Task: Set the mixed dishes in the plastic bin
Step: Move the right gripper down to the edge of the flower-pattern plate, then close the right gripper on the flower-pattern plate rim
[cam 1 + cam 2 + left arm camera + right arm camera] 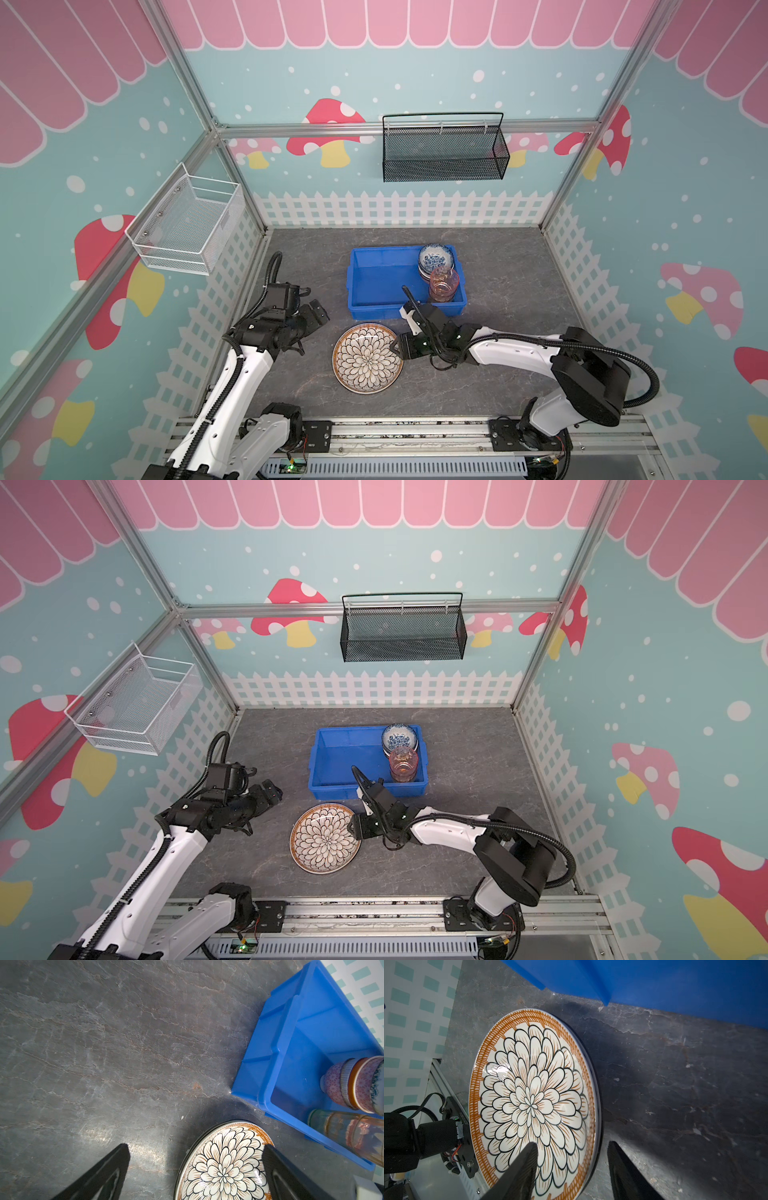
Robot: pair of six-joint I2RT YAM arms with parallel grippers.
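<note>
The wide brown-rimmed petal-pattern plate lies flat on the grey table, just in front of the blue plastic bin. My right gripper is open and straddles the plate's right rim: one finger over the plate, the other outside the edge, with a gap showing. My left gripper is open wide, left of the plate, holding nothing. Stacked patterned bowls and stacked translucent cups stand in the bin's right end.
The bin's left part holds nothing. A white wire basket hangs on the left wall and a black mesh basket on the back wall. The arms' mounting rail runs along the table's front edge.
</note>
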